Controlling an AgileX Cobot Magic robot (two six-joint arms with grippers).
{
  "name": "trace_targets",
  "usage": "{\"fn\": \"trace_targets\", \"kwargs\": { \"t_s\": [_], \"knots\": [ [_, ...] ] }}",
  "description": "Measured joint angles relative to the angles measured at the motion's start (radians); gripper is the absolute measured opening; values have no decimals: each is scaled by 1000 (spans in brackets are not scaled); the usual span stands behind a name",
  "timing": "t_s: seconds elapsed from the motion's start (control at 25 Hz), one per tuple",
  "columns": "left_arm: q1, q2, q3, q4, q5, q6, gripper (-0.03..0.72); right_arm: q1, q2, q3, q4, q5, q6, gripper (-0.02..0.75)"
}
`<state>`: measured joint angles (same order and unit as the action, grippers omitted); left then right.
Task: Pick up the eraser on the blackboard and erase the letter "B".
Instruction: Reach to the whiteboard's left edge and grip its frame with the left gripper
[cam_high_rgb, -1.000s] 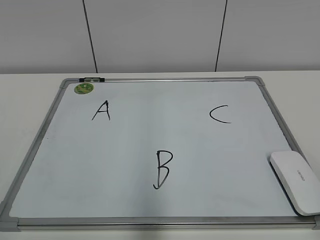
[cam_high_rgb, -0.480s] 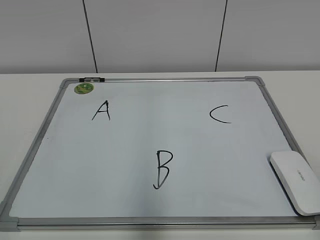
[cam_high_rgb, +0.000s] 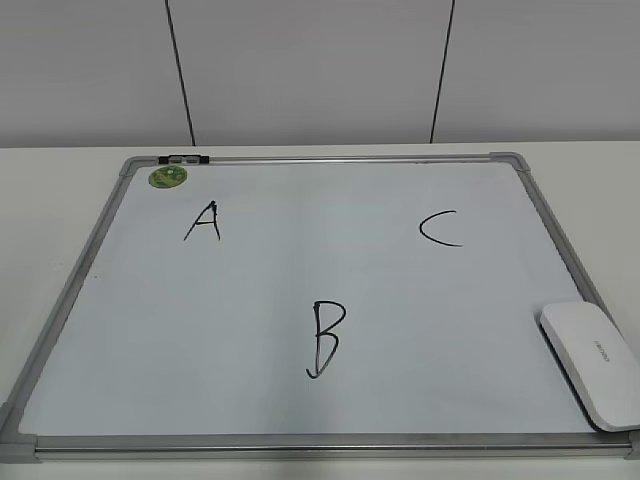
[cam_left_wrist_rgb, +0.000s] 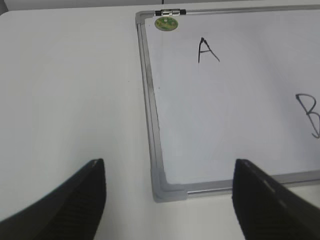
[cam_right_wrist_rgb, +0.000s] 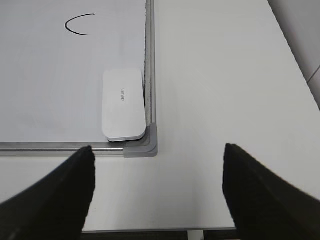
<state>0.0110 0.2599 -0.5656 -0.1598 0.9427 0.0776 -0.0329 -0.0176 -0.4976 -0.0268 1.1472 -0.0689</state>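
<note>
On one blackboard (cam_high_rgb: 90, 270): one eraser (cam_high_rgb: 591, 364), three letters.

A white table (cam_high_rgb: 40, 200) carries the blackboard (cam_high_rgb: 85, 275), lying flat.

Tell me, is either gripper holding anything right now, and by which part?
Nothing is held. The left gripper and right gripper are both open and empty; the eraser lies untouched on the blackboard.

The blackboard (cam_high_rgb: 90, 270) bears "A" (cam_high_rgb: 203, 222), the letter "B" (cam_high_rgb: 326, 340) and "C" (cam_high_rgb: 440, 229).
</note>
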Motion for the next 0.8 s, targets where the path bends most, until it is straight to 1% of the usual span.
{"fn": "trace_targets", "kwargs": {
  "t_s": [0.2,0.4,0.64,0.8],
  "knots": [
    [-4,203,-13,-57,-155,0,591,0,0,0,0,0,0,590],
    [-4,422,-13,-72,-314,0,590,0,0,0,0,0,0,590],
    [-4,686,-15,-75,-421,0,588,0,0,0,0,0,0,590],
    [-4,859,-68,-75,-445,13,585,0,0,0,0,0,0,590]
  ]
}}
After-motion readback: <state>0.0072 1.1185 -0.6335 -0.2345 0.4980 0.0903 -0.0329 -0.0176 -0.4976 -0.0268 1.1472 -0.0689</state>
